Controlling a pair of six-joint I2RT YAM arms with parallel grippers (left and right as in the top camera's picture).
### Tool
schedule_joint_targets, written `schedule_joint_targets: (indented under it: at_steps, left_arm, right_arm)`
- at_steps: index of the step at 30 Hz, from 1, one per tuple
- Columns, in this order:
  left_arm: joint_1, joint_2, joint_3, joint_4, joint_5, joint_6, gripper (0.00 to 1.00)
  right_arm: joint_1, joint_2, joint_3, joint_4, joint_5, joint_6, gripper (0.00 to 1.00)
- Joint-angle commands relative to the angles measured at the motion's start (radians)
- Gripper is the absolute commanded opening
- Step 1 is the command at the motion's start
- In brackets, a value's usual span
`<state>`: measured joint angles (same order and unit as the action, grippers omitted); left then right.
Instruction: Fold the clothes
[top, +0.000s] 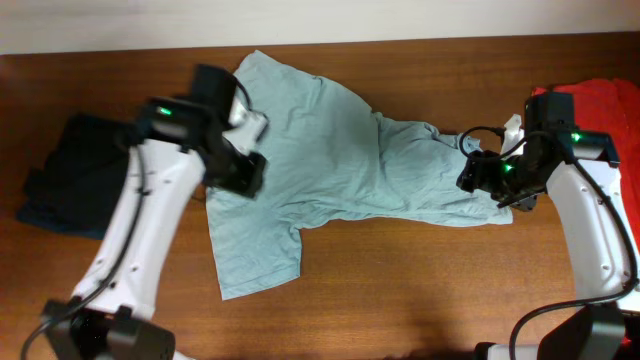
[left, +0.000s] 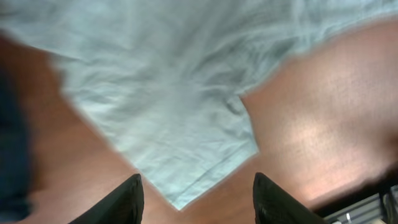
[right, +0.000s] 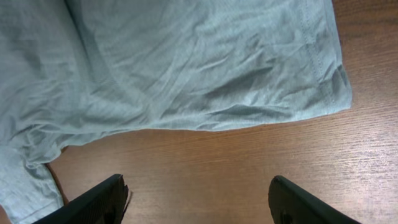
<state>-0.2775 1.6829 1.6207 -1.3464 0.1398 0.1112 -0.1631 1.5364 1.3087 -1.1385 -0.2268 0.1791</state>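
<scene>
The T-shirt (top: 340, 150) lies rumpled across the table (top: 400, 280) beneath our left gripper (left: 196, 199) and right gripper (right: 199, 199), both spread and empty; we judge it light and limp, best pinched at hem corners.

Overhead view: a camera high above looks straight down on the whole table (top: 400, 290), with both my arms in frame. Left wrist view: close and blurred, facing down past my left gripper (left: 196, 182) at the T-shirt (left: 174, 93) sleeve. Right wrist view: close above the same shirt's hem corner, with my right gripper (right: 198, 185) at the bottom edge.
</scene>
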Motion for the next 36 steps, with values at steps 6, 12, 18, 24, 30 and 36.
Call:
schedule_joint_targets:
  at_steps: [6, 12, 18, 24, 30, 36]
  left_arm:
    - [-0.238, 0.000, -0.422, 0.283, -0.063, -0.017, 0.61]
    - [-0.278, 0.022, -0.549, 0.456, -0.085, -0.048, 0.73]
    - [-0.278, 0.140, -0.556, 0.550, -0.089, -0.047, 0.75]
    - [-0.278, 0.249, -0.556, 0.549, -0.101, -0.071, 0.24]
    - [-0.272, 0.199, -0.457, 0.374, -0.262, -0.192, 0.00]
    - [-0.201, 0.076, -0.302, 0.180, -0.421, -0.231, 0.00]
  right_arm:
    - [-0.001, -0.020, 0.005, 0.002, -0.005, -0.006, 0.78]
    - [-0.001, -0.020, 0.005, 0.000, -0.005, -0.006, 0.78]
    - [-0.001, -0.020, 0.005, -0.008, -0.005, -0.006, 0.78]
    - [-0.001, -0.020, 0.005, -0.012, -0.005, -0.006, 0.78]
    - [-0.001, -0.013, 0.004, -0.011, 0.003, -0.006, 0.78]
    - [-0.001, 0.052, -0.064, -0.010, 0.002, 0.020, 0.77]
